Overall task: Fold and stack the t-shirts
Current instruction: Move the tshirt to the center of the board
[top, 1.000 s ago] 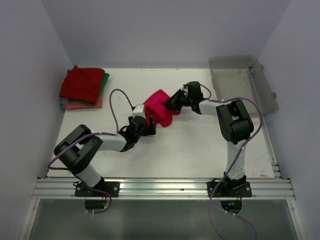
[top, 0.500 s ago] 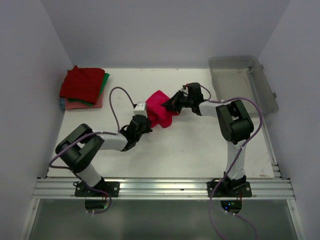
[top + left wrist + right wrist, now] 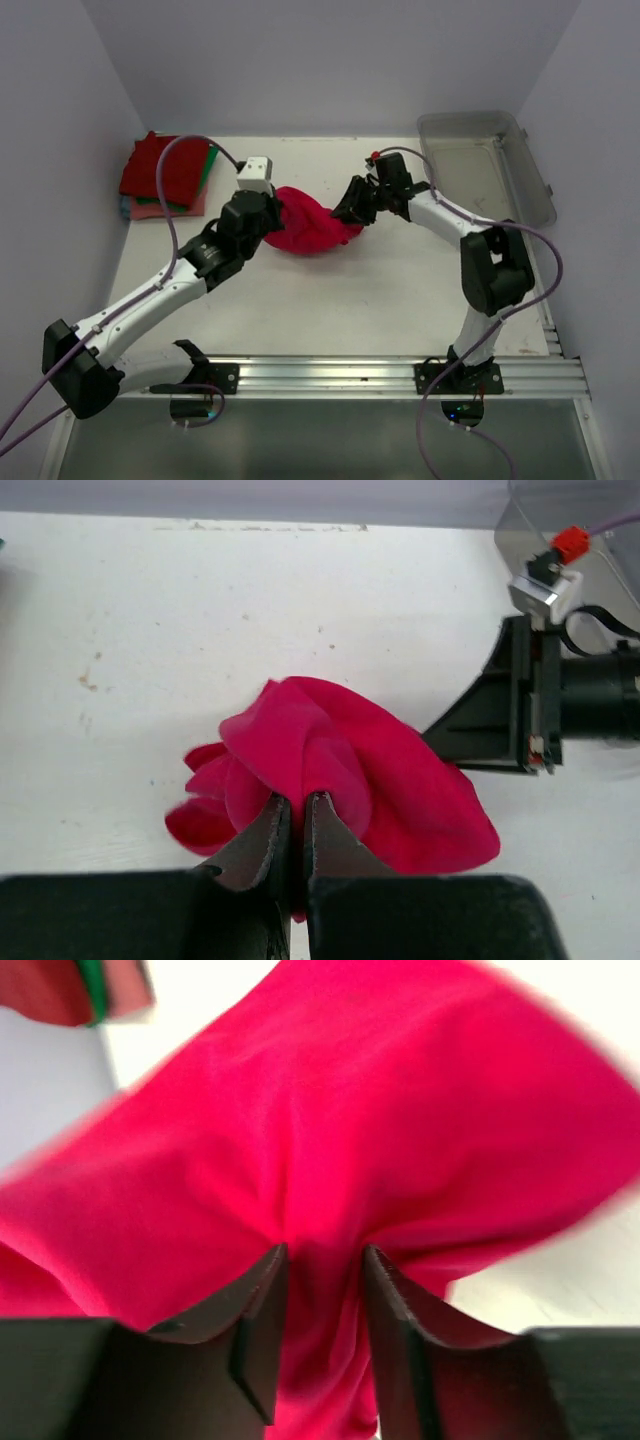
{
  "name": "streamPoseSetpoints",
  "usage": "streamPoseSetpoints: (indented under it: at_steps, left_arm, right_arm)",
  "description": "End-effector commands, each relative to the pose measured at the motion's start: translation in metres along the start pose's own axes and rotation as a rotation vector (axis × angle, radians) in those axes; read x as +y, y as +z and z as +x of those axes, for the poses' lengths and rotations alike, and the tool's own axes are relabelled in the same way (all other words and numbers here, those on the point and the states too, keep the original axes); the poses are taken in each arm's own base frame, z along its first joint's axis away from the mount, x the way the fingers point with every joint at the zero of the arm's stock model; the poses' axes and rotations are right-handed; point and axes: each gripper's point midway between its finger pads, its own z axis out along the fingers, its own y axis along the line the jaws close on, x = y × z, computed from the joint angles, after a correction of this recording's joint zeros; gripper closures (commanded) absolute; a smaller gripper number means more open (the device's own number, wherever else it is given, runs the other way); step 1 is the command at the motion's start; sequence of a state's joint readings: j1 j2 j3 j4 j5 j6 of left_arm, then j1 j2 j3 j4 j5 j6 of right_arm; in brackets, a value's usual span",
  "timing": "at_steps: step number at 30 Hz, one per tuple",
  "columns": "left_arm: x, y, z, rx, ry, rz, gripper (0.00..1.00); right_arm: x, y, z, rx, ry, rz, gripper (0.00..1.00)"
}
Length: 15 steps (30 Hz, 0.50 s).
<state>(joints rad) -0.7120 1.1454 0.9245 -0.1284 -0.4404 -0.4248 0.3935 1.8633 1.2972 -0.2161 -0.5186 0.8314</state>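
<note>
While bunched up rather than spread flat, the crimson-pink t-shirt (image 3: 312,228) sat near the middle of the table (image 3: 350,290). It was strung between the two arms and well apart from the folded stack (image 3: 165,178) in the far left corner. The left gripper (image 3: 297,805) was pinched tight on a fold at the shirt's left end, probably so the cloth could be drawn out for folding. The right gripper (image 3: 322,1260) stood narrowly parted with cloth gathered in the gap; whether it gripped could not be told. The clear bin (image 3: 485,165) sat far right, uninvolved.
</note>
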Motion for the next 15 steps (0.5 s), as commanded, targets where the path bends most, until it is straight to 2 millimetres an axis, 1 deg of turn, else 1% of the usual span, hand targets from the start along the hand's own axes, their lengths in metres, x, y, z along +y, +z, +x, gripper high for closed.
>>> streamPoseSetpoints:
  at_steps: [1,2,3,4,5,6,7,8,9,10,11,12,13,14,15]
  left_arm:
    - [0.013,-0.032,-0.068,-0.075,0.031,-0.088,1.00]
    - [0.014,-0.036,-0.076,-0.083,0.049,-0.092,1.00]
    - [0.015,-0.041,-0.085,-0.092,0.055,-0.099,1.00]
    - [0.018,-0.050,-0.102,-0.115,0.051,-0.117,1.00]
    - [0.019,-0.057,-0.111,-0.132,0.060,-0.122,1.00]
    - [0.020,-0.061,-0.120,-0.147,0.063,-0.126,1.00]
    - [0.021,-0.069,-0.134,-0.172,0.057,-0.131,1.00]
    - [0.022,-0.075,-0.143,-0.191,0.062,-0.132,1.00]
    - [0.022,-0.079,-0.150,-0.205,0.061,-0.131,1.00]
    - [0.021,-0.087,-0.164,-0.230,0.060,-0.123,1.00]
    - [0.019,-0.090,-0.171,-0.244,0.054,-0.113,1.00]
    - [0.016,-0.097,-0.183,-0.269,0.043,-0.098,1.00]
    - [0.013,-0.099,-0.189,-0.278,0.046,-0.082,1.00]
    - [0.010,-0.101,-0.193,-0.280,0.046,-0.069,1.00]
    - [0.007,-0.106,-0.203,-0.297,0.037,-0.053,1.00]
  right_arm:
    - [-0.025,-0.059,-0.002,-0.102,-0.240,0.292,0.57]
    - [-0.020,-0.080,0.001,-0.132,-0.258,0.318,0.52]
    - [-0.025,-0.089,-0.004,-0.174,-0.269,0.359,0.51]
    - [-0.025,-0.100,-0.007,-0.211,-0.283,0.380,0.49]
    - [-0.023,-0.112,-0.008,-0.246,-0.292,0.391,0.44]
    - [-0.025,-0.119,-0.012,-0.273,-0.307,0.419,0.43]
    - [-0.027,-0.124,-0.016,-0.295,-0.309,0.445,0.42]
    - [-0.028,-0.126,-0.018,-0.304,-0.313,0.455,0.38]
    - [-0.028,-0.125,-0.021,-0.310,-0.319,0.463,0.37]
    - [-0.029,-0.123,-0.023,-0.310,-0.329,0.469,0.37]
    - [-0.030,-0.114,-0.027,-0.297,-0.330,0.469,0.37]
    - [-0.028,-0.107,-0.027,-0.277,-0.342,0.450,0.37]
    - [-0.029,-0.100,-0.030,-0.270,-0.341,0.453,0.37]
    - [-0.021,-0.096,-0.036,-0.269,-0.348,0.432,0.37]
    - [-0.026,-0.083,-0.036,-0.237,-0.344,0.427,0.37]
